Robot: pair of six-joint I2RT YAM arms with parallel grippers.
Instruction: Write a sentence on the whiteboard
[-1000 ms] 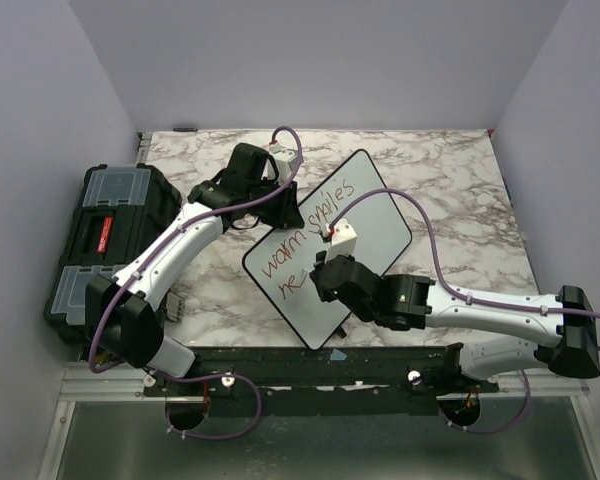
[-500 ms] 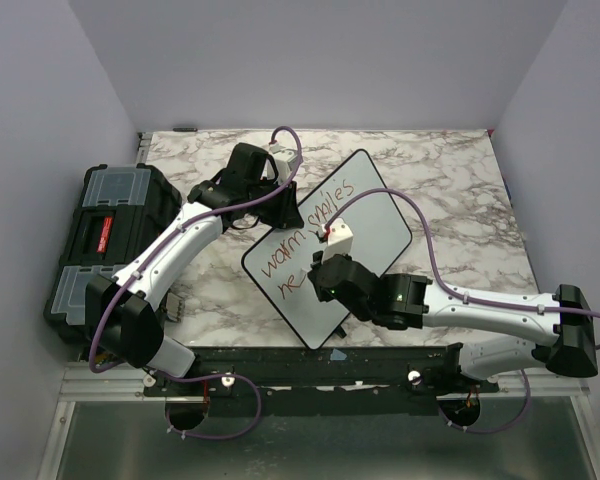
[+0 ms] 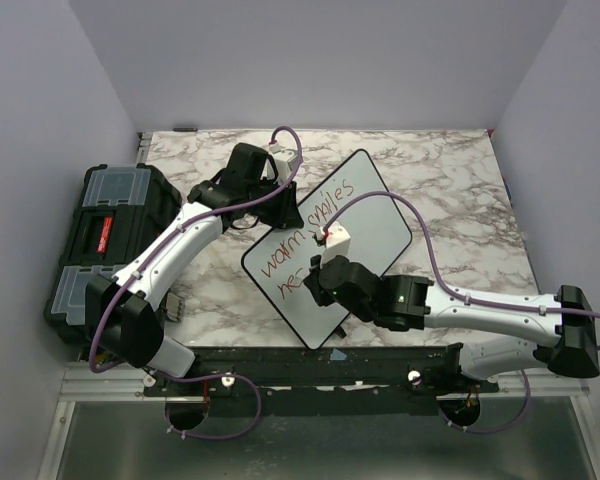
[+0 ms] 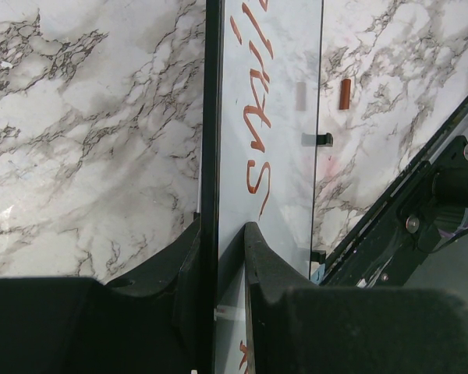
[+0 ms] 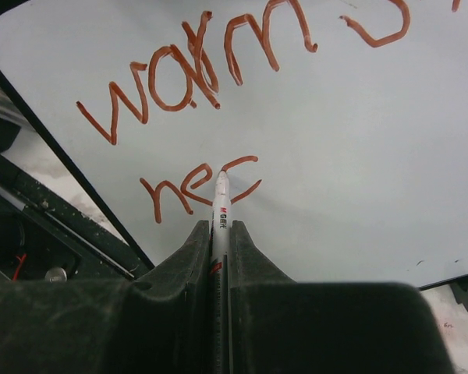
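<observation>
Sentence (image 5: 203, 74): 2nd line at "he"+part letter. Marker (image 5: 221, 195) tip touches whiteboard (image 5: 359, 156); blank area lies to tip's right. R claw (image 5: 220, 230) pinches marker; L claw (image 4: 222, 230) pinches board edge.

Your whiteboard (image 3: 375, 225) is smooth and faintly glossy, its rim black plastic; the tabletop (image 3: 460, 170) has a marble look; the marker (image 5: 220, 204) barrel is white plastic

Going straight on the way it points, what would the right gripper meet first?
The whiteboard: the marker held in the right gripper seems to touch it on the second line of the sentence.
</observation>
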